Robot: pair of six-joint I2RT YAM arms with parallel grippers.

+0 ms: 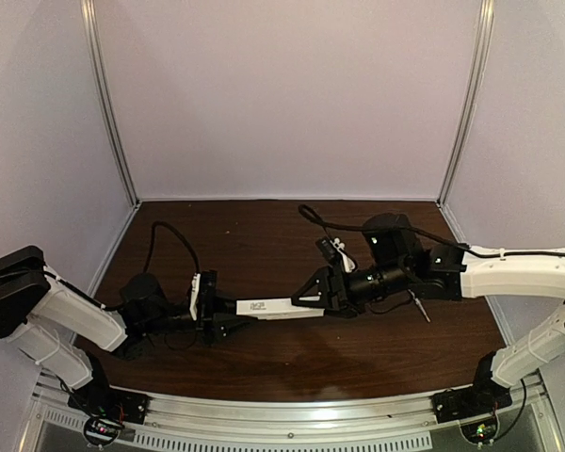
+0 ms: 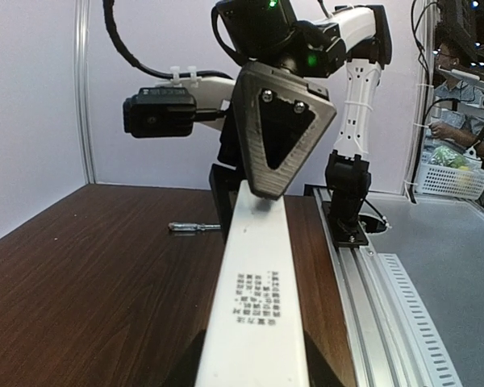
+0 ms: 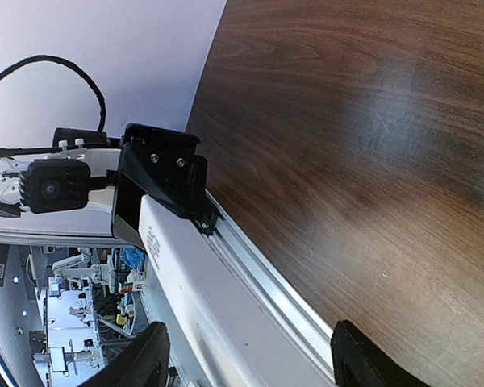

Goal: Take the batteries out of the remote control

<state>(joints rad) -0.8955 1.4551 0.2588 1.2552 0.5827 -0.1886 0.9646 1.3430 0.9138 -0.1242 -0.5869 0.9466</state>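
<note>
The white remote control (image 1: 268,307) hangs level above the table between the two arms, its printed label up. My left gripper (image 1: 224,316) is shut on its left end; in the left wrist view (image 2: 250,367) the dark fingers press both edges of the remote (image 2: 256,290). My right gripper (image 1: 313,301) stands around the right end. In the right wrist view (image 3: 250,367) its fingers (image 3: 137,363) are spread wider than the remote (image 3: 194,282), with a gap on one side. The batteries are hidden.
A slim clear-handled screwdriver (image 1: 421,306) lies on the dark wooden table (image 1: 264,245) right of the right wrist; it also shows in the left wrist view (image 2: 194,227). An aluminium rail (image 1: 292,414) runs along the near edge. Walls close three sides.
</note>
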